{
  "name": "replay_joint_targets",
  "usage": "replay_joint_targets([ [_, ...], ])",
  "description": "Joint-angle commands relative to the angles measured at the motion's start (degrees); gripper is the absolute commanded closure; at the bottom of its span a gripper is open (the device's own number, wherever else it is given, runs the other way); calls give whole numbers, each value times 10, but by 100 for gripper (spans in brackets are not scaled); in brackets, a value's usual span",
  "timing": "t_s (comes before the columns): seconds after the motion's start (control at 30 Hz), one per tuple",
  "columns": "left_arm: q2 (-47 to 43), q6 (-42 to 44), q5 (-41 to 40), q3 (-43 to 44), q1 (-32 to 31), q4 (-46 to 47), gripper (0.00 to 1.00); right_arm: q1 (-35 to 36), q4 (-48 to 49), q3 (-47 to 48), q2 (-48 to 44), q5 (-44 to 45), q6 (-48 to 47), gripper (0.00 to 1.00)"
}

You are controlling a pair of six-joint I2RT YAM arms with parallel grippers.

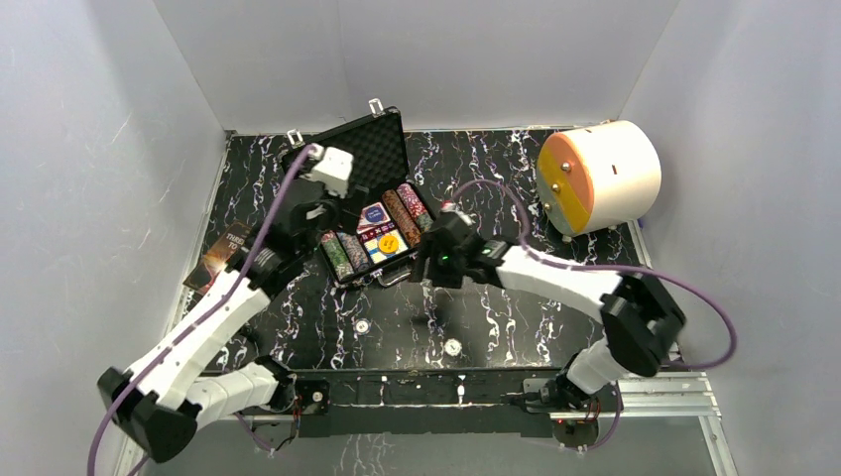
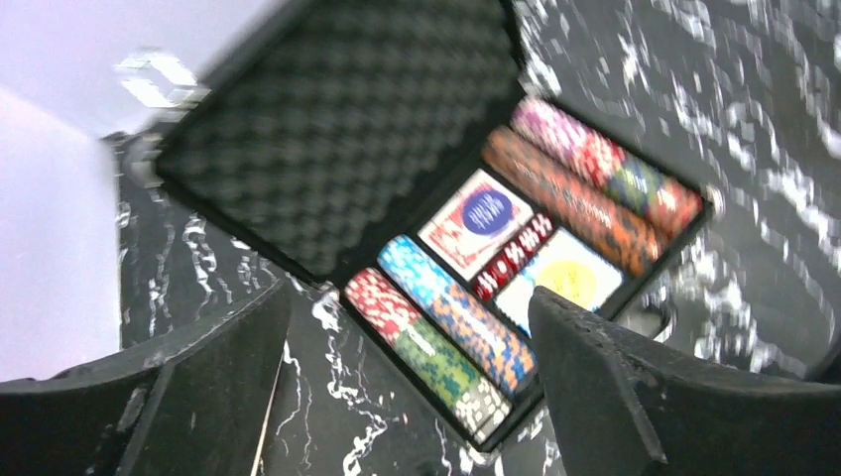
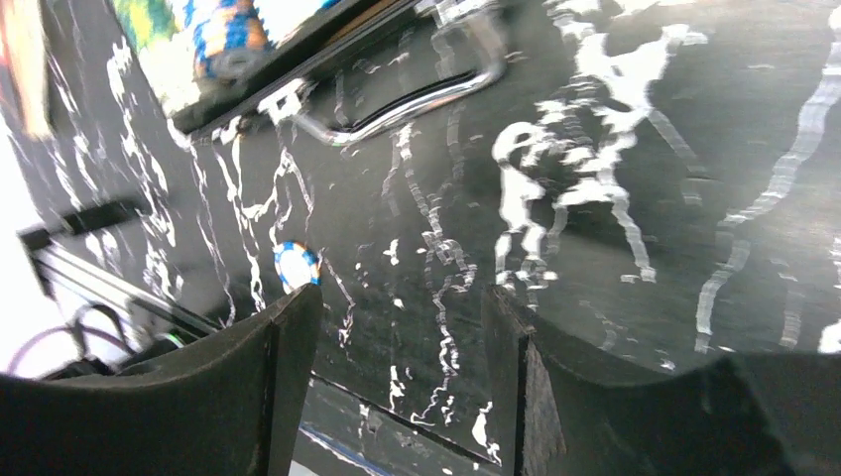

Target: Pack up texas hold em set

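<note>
Left tool [image 2: 412, 307]: spread wide, nothing between the fingers, hovering over the near-left corner of the case.
Right tool [image 3: 397, 307]: spread as well, empty, low over the table [image 1: 516, 327] just off the case's front-right corner, by the handle.
Case [image 1: 372, 260]: open on the table, lid [image 1: 372, 149] tilted back, grey egg-crate foam facing forward.
Chip rows [image 2: 451, 312]: two along the left side of the case, two along the right side, lying on edge in their slots.
Card deck [image 2: 478, 220]: middle of the case, toward the lid.
Red dice [image 2: 513, 254]: in a row in the middle of the case.
Yellow button [image 2: 567, 280]: middle of the case, front side.
Handle [image 3: 397, 94]: chrome, on the case's front wall.
Loose chips [image 1: 363, 324]: two flat on the table, in front of the case and apart from it.
White drum [image 1: 598, 177]: well right of the case, orange face toward it.
</note>
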Motion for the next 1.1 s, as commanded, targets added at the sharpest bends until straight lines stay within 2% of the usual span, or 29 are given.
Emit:
replay_joint_targets([
  [0.0, -62, -103, -136, 6, 4, 57, 7, 97, -57, 113, 90, 75, -68, 31],
  [0.07, -74, -109, -147, 24, 4, 34, 2, 133, -89, 186, 159, 92, -86, 30],
  [0.2, -95, -132, -201, 57, 4, -4, 2, 181, -160, 311, 280, 132, -111, 30],
  [0.43, -112, -172, -216, 95, 4, -67, 2, 226, -242, 459, 403, 146, -142, 30],
  [0.57, -119, -170, -215, 88, 4, -63, 2, 240, -263, 494, 432, 148, -158, 31],
  [1.07, -112, -156, -220, 64, 4, -46, 2, 264, -319, 532, 489, 123, -226, 34],
])
